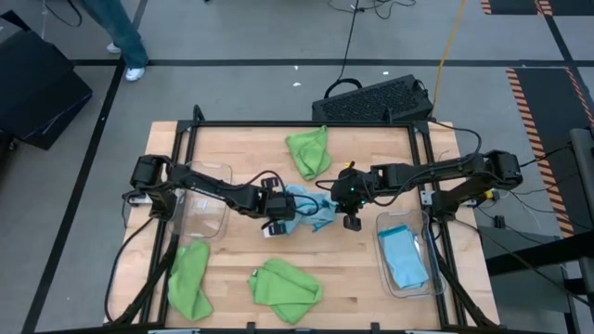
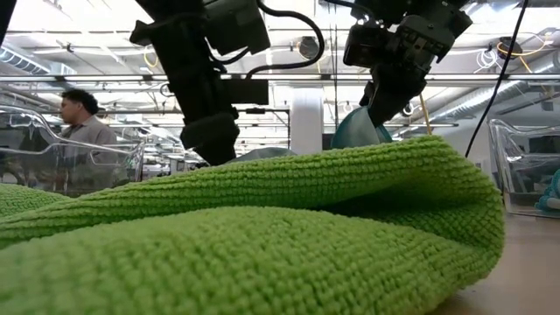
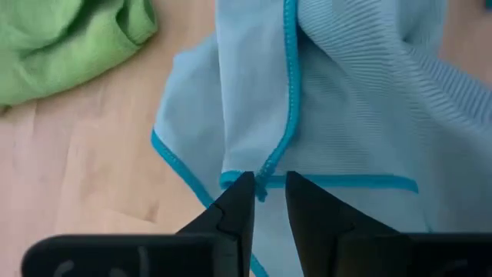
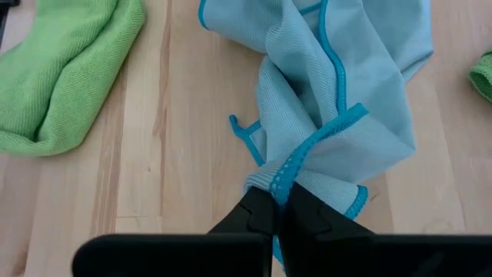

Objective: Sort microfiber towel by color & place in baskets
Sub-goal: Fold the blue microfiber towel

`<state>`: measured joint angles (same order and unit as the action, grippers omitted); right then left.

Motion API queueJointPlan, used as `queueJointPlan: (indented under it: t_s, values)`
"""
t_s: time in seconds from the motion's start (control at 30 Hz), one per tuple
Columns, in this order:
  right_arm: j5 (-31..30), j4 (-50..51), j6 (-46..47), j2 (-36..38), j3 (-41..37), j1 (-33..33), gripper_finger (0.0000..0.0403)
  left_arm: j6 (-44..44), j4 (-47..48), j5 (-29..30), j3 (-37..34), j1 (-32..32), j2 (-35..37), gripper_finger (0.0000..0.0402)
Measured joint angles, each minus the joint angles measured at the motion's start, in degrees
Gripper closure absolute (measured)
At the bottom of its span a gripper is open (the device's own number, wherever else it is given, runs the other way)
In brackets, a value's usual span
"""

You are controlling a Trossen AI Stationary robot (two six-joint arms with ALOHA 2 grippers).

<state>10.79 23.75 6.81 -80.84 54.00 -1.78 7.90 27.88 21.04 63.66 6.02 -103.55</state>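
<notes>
Green towel [image 2: 262, 236], coarse looped microfiber folded into a thick roll, lies right in front of the low camera at the near edge of the bench [image 1: 241, 148]. Mid-bench, a light blue towel [image 1: 304, 210] of fine ribbed weave with a darker stitched hem is bunched up between the two tools. Left tool [image 3: 263, 201] sits at the towel's left side, its dark fingers parted by a narrow gap with the blue hem between the tips. Right tool [image 4: 275, 206] is closed tight on a gathered fold of the hem at the towel's right side, the cloth fanning away from its tips in soft creases.

Another green towel [image 1: 309, 150] lies crumpled at the far middle of the bench, and a third [image 1: 189, 278] lies at the near left. Right basket [image 1: 427, 276], clear plastic with rounded corners, holds a flat folded blue towel [image 1: 405, 256]. Left basket [image 1: 206, 215], also clear, stands under the left arm.

A black perforated crate [image 1: 376, 100] sits on the floor beyond the bench.
</notes>
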Motion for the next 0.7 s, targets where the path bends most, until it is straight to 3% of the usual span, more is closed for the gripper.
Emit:
queueJointPlan:
  t_s: [0.4,0.53,0.7]
  values:
    - [0.0,0.0,-0.1,0.0,0.0,0.0,0.0403,-18.3,-2.9,0.9,0.0,2.1,0.0,0.0217]
    - [0.0,0.0,-0.1,0.0,0.0,0.0,0.0403,-20.8,-2.8,1.0,0.0,1.2,-1.2,0.0214]
    - [0.0,-0.2,-0.2,0.0,0.0,0.0,0.0403,-22.2,-3.6,0.8,0.0,-0.1,-4.4,0.024]
